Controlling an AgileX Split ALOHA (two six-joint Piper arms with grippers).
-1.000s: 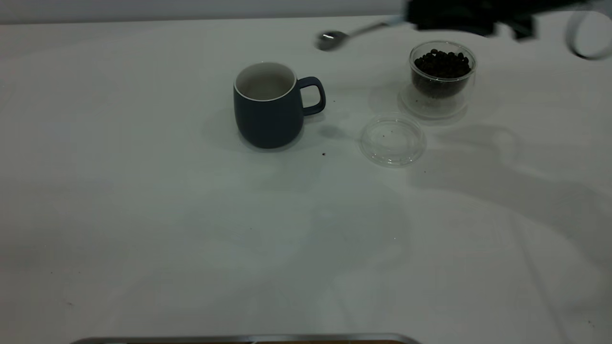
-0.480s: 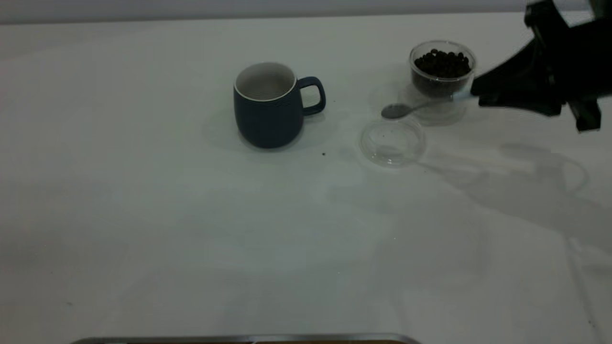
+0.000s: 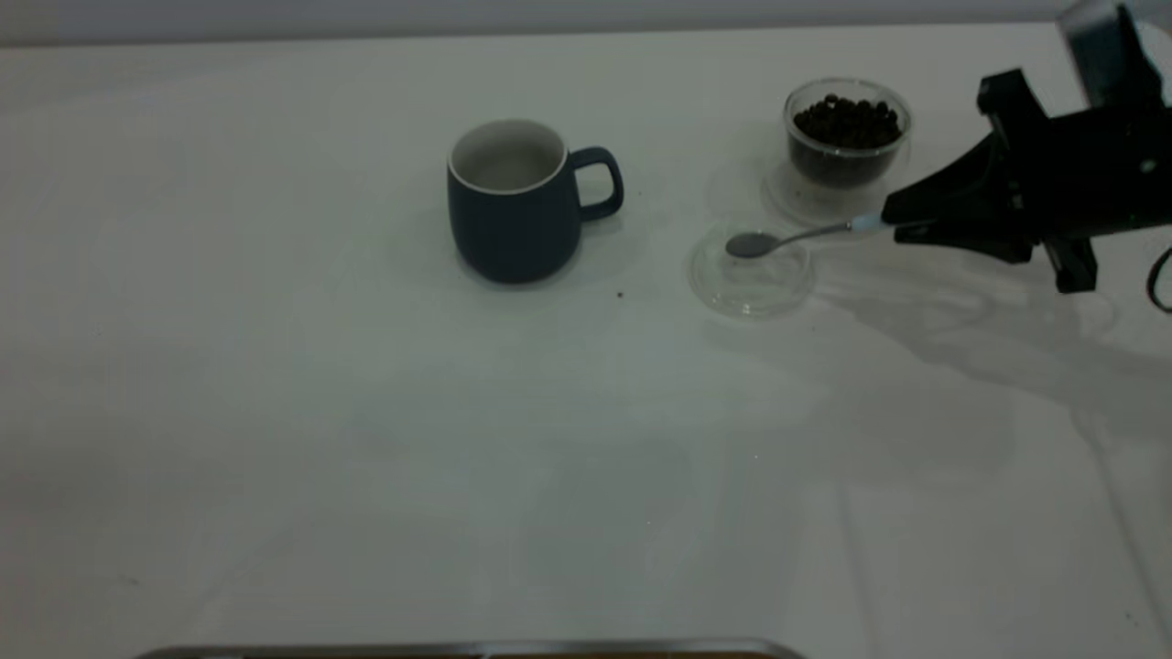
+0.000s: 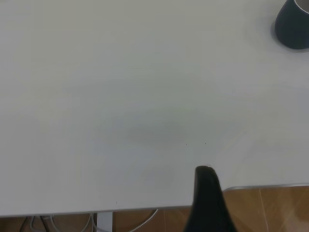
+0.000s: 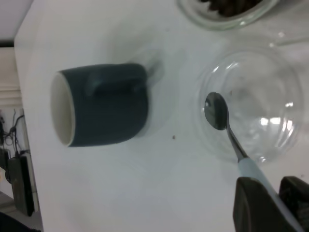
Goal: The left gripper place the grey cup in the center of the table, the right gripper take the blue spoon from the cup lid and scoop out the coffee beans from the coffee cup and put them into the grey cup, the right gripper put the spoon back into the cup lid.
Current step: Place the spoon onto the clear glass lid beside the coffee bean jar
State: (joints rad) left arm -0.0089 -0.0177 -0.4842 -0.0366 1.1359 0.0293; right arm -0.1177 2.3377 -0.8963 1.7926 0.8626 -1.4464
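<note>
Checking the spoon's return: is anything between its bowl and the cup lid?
Nothing visible. The right gripper holds the blue spoon with its bowl over the empty cup lid; the coffee cup stands behind.

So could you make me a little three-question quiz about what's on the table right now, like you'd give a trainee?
1. True or false: the right hand holds the spoon by its handle.
2. The spoon's bowl is over which item? A) grey cup B) clear cup lid C) glass cup of coffee beans
3. Fill in: the grey cup's handle points toward the ____ of beans.

Key:
1. True; the hand grips the pale blue handle end.
2. B; the wrist view shows the bowl low over the lid, contact unclear.
3. Glass cup; the grey cup stands upright.
</note>
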